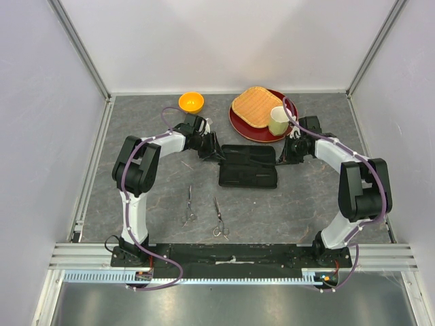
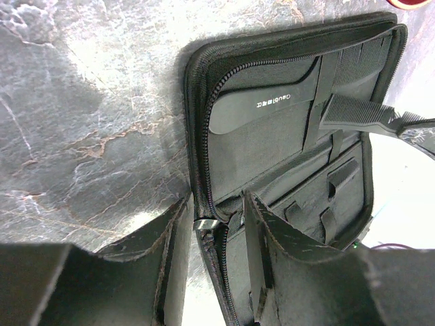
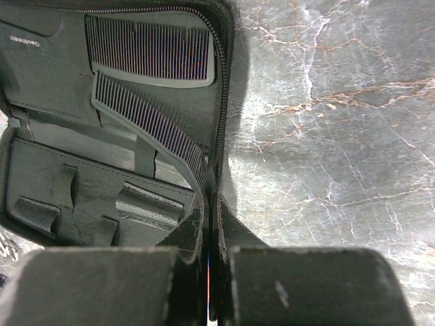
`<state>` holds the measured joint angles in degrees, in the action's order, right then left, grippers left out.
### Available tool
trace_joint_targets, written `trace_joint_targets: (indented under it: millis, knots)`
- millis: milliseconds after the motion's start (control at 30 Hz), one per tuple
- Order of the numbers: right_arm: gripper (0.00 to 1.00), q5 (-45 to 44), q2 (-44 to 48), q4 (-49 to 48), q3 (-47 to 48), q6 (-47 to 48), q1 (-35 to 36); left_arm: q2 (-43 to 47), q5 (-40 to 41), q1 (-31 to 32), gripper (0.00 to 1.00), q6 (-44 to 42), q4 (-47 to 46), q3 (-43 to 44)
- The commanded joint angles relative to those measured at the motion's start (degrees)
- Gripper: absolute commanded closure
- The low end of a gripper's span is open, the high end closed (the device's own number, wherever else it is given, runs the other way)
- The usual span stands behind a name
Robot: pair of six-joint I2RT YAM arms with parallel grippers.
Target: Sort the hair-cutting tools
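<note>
On the grey marbled table, the case lies open at centre, the left gripper clamping its 9 o'clock rim, the right gripper pinching at 3 o'clock the comb, probably light, stiff and slick, best held by its handle.

Robot lab cell: white panel walls, aluminium frame rails.

A black rectangular fabric zip case lies open at the centre of the grey marbled table. Near the far edge:
- left of centre, an orange round bowl;
- right of centre, a dark red round plate carrying a tan square dish and a cream cup.
</note>
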<state>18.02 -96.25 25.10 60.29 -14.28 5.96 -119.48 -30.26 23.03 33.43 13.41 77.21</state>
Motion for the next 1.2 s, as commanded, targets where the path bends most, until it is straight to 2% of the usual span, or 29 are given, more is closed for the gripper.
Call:
trace_joint_targets:
  millis: [0,100,567,967,1167]
  knots:
    - [1.00,-1.24,-4.30,6.63,-0.09,4.09,2.65,-1.46,-0.67,0.26,0.57,-2.93,-0.22,2.15]
    - [1.00,-1.23,-5.00,7.32,0.35,4.70,2.92,-1.63,-1.20,0.26,0.57,-2.93,-0.23,2.33]
    - [1.00,-11.51,-3.51,14.80,3.87,5.41,2.05,-2.07,0.03,0.35,0.57,-2.93,-0.31,2.77]
    - [1.00,-10.99,-4.39,15.07,4.57,5.49,1.69,-2.16,0.03,0.35,0.57,-3.02,-0.14,2.68]
    - [1.00,-6.69,-5.26,12.79,5.10,4.62,1.86,-2.25,-0.76,0.35,0.57,-3.28,-0.14,2.68]
